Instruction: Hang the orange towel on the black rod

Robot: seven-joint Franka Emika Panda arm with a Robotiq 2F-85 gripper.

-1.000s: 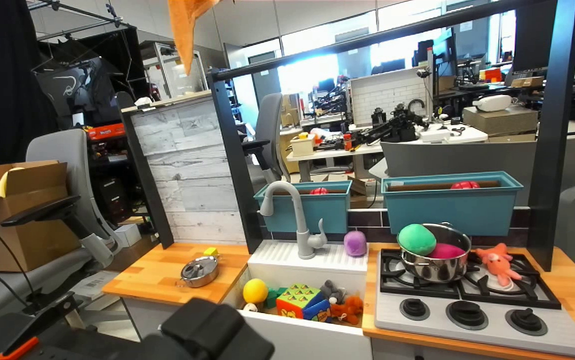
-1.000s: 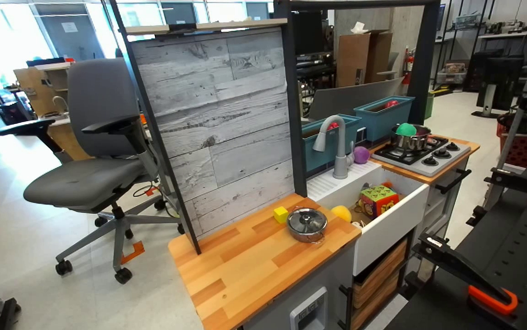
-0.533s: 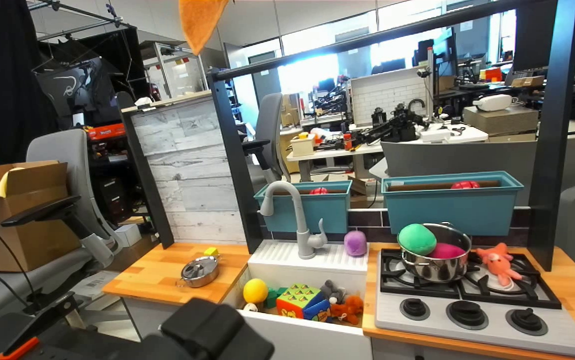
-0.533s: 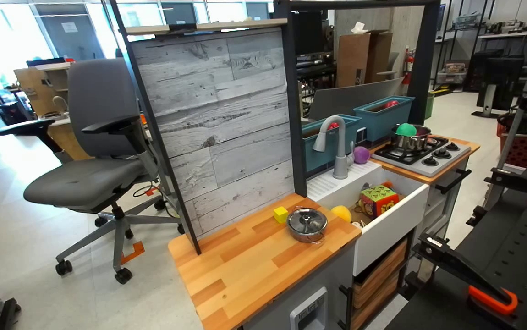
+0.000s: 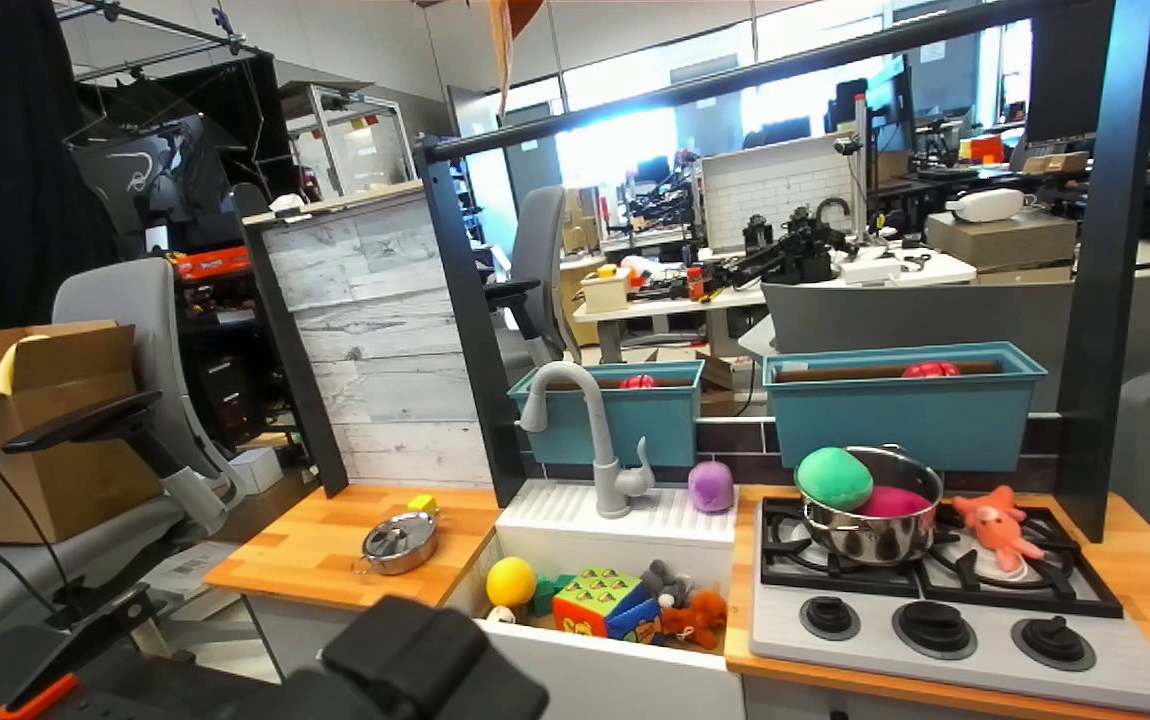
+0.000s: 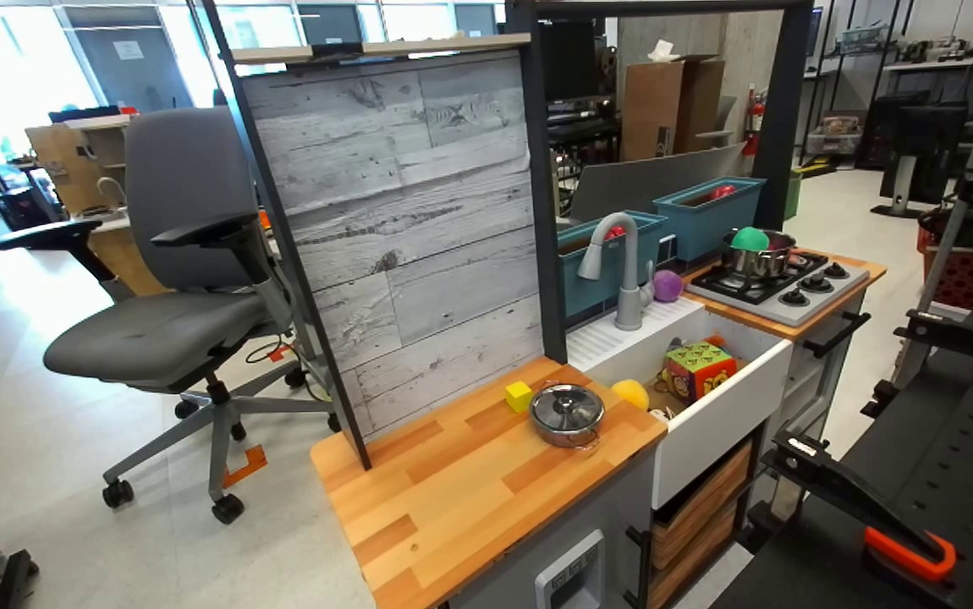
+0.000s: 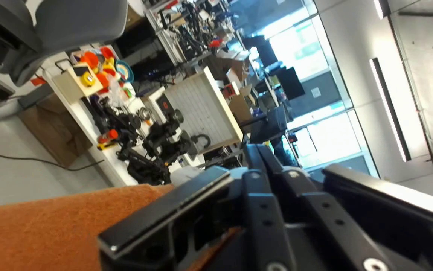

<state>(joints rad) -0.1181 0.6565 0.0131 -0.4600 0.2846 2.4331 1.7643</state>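
Farther right than in the earlier frame, the towel (image 5: 504,40) is now seen in an exterior view with its lower tip just above the left end of the rod (image 5: 675,94). Whether it is hung in front of the rod or beyond it cannot be told. The rod is carried by two posts (image 5: 1102,300) over the back edge of the worktop (image 5: 305,550), one of them near the back right corner.

The towel is cut off by the top of that view and is turned nearly edge-on: a limp, narrow strip tapered to a point, pale orange along the left, with a darker rust flap at the upper right. In the wrist view it is spread over the lower left, deep orange and fuzzy, its upper edge smoothly rounded, and is partly hidden by the gripper (image 7: 262,154). The gripper is drawn narrow, and the towel is held aloft by it, though the pinched cloth is hidden.

On the left part of the worktop a pan (image 6: 567,414) is set near the right edge, and a yellow cube (image 6: 519,396) is placed just beside it, near the back edge.
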